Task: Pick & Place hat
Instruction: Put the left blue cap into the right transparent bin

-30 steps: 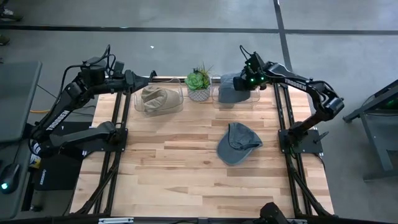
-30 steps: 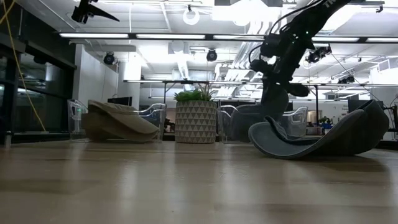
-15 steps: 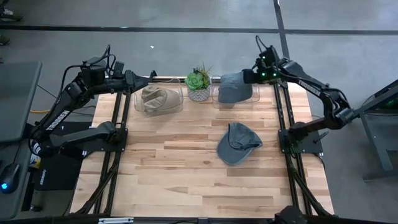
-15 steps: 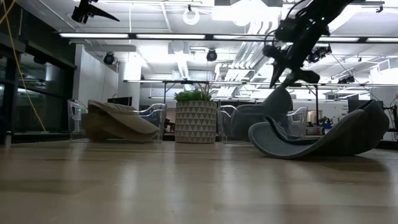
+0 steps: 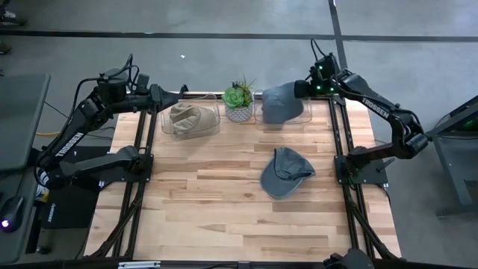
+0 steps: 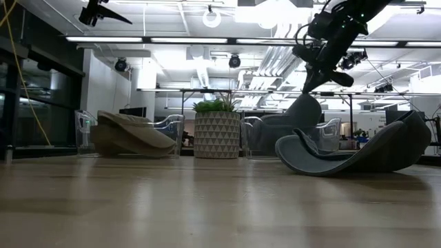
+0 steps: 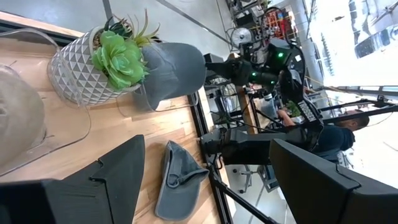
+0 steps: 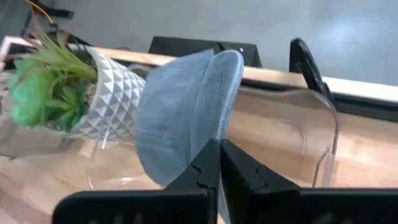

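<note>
1. High view: my right pincer (image 5: 299,89) is at the table's (image 5: 224,202) far right corner, clenched on the edge of a grey-blue hat (image 5: 281,104). That hat is partly in the clear tray (image 5: 261,118) just right of the potted succulent (image 5: 238,101), its crown spreading toward the plant and the table's middle. A second grey hat (image 5: 285,172) lies loose on the bare wood nearer the front, its long axis running roughly side to side. A tan hat (image 5: 190,119) sits in the left clear tray (image 5: 215,113). My left pincer (image 5: 166,97) waits at the far left corner beside that tray.

2. Low view: my right pincer (image 6: 318,69) shows up high, with the held hat (image 6: 300,114) tipped up below it and its lower part still in the tray. The loose hat (image 6: 344,157) rocks on its back, both ends curled up off the table, which the overhead picture does not show.

3. Left wrist view: my left fingers (image 7: 118,180) stand wide apart, released, with nothing between them. Beyond them are the succulent (image 7: 121,56), the held hat (image 7: 171,71) and the loose hat (image 7: 177,183).

4. Right wrist view: my right fingers (image 8: 205,177) are pressed together on the hat's (image 8: 183,115) lower edge. Only here is the grip plain. The hat stands on edge over the tray's clear wall (image 8: 314,134), beside the pot (image 8: 102,99).
</note>
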